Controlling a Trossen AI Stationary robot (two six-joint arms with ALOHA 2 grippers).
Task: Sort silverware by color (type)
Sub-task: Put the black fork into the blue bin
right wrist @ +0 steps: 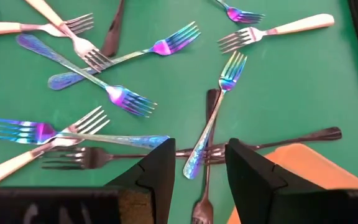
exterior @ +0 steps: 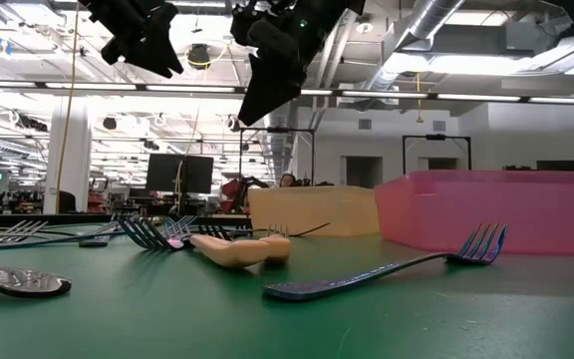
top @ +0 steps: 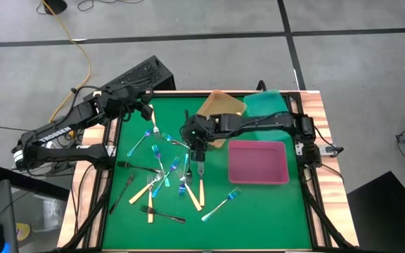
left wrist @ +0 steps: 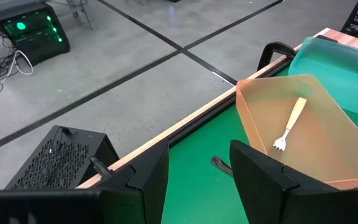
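Several small forks lie scattered flat on the green mat [top: 166, 176]: cream-handled, iridescent blue-teal and black. My right gripper [top: 197, 146] hovers open above the pile's far right part; in its wrist view an iridescent fork [right wrist: 213, 112] lies crossed over a black fork [right wrist: 207, 186] below the gap between its fingers [right wrist: 199, 167]. My left gripper [top: 146, 111] hangs open over the mat's far left part, clear of the forks. Its wrist view [left wrist: 197, 180] looks at the orange tray [left wrist: 328, 162], where one cream-handled fork [left wrist: 289, 124] lies. In the low view both grippers stand high above the mat.
The orange tray [top: 220, 105] and teal tray [top: 266, 104] sit at the mat's far edge, and the pink tray [top: 259, 161] on the right. A lone iridescent fork [top: 221, 204] lies near the pink tray's near corner. Black rails border the mat. A black box [top: 136, 76] stands beyond the far left corner.
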